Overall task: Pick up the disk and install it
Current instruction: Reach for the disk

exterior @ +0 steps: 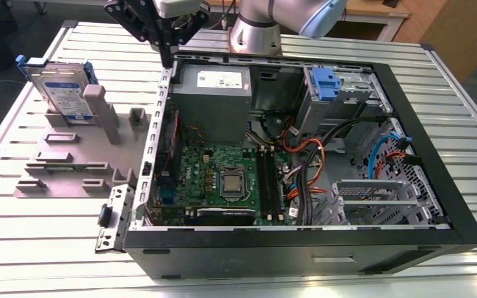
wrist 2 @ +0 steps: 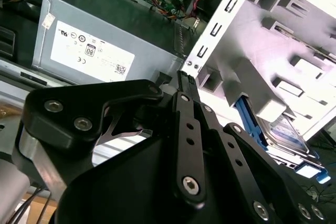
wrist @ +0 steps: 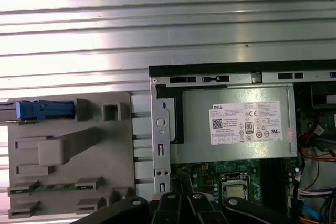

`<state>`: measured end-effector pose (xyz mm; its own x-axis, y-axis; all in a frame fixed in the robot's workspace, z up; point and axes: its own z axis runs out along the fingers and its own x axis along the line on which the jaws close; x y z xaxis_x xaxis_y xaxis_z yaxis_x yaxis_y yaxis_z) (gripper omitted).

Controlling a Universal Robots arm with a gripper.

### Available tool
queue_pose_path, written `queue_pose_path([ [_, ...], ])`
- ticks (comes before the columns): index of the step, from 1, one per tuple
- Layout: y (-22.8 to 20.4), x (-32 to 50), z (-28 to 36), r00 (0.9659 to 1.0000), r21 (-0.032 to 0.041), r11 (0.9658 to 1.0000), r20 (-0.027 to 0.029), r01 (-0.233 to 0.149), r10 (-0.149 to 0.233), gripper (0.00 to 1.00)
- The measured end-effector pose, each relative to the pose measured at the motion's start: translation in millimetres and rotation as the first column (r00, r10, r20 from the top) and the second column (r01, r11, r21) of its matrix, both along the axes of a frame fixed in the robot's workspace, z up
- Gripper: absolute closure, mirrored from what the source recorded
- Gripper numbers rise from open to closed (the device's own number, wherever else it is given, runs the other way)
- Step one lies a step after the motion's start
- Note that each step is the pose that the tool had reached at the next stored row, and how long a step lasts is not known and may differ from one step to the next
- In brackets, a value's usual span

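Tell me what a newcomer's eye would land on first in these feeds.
The open computer case sits in the middle of the exterior view, its green motherboard and grey power supply laid bare. At the exterior view's left, the disk stands on edge in a grey fixture on the slatted table. The black pincer hangs empty over the case's edge nearest that fixture, apart from the disk.

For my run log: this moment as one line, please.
gripper: shut, empty, over case edge | disk: upright in grey holder | installed: no
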<state>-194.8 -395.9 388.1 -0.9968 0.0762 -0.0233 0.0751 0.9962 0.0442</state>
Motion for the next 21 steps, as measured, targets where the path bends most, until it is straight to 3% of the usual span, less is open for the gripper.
queue_pose_path([
  [9,2.1,-14.9,-0.4,1.0000,0.0000,1.0000,0.0000,0.000,0.000,0.89],
  [16,2.2,-15.3,-0.6,1.0000,0.0001,1.0000,0.0001,0.000,0.000,0.89],
  [21,2.2,-22.0,-0.8,1.0000,0.0000,1.0000,0.0000,0.000,0.000,0.89],
])
